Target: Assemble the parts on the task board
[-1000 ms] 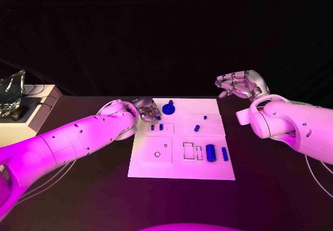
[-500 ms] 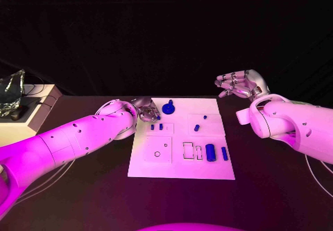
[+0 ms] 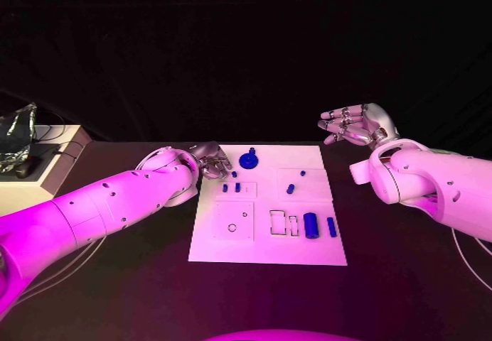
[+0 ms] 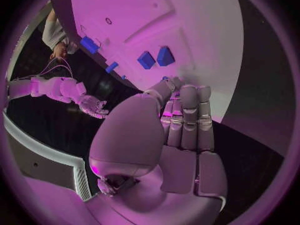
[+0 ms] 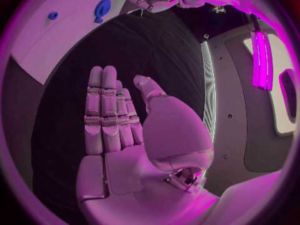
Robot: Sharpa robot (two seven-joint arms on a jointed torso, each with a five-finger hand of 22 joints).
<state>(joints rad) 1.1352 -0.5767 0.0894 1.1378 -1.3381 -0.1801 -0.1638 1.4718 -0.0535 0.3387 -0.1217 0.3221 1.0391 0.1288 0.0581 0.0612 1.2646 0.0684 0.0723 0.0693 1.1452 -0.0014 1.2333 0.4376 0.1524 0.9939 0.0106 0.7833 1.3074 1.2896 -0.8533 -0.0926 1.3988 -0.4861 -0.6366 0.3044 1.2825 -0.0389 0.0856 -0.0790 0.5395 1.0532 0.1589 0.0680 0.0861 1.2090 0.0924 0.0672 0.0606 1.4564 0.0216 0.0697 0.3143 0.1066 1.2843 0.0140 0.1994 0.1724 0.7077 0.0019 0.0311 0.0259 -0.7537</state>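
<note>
— Head view first: where is the task board?
— White plate in the centre of the frame, on the black surface. Blue parts sit on it: a knobbed piece at its upper edge, a pair of small pegs in the upper-left panel, two small pieces in the upper-right panel, and a thick block with a thin bar beside it at the lower right.
— And the left hand?
— At the board's upper-left corner, just left of the knobbed piece. From the left wrist view its fingers lie straight and side by side over the board's edge, with nothing in them that I can make out; whether the tips touch the board I cannot tell.
— The right hand?
— Upper right of the frame, raised off the surface and well apart from the board. The right wrist view shows its fingers extended and the palm bare, holding nothing.
</note>
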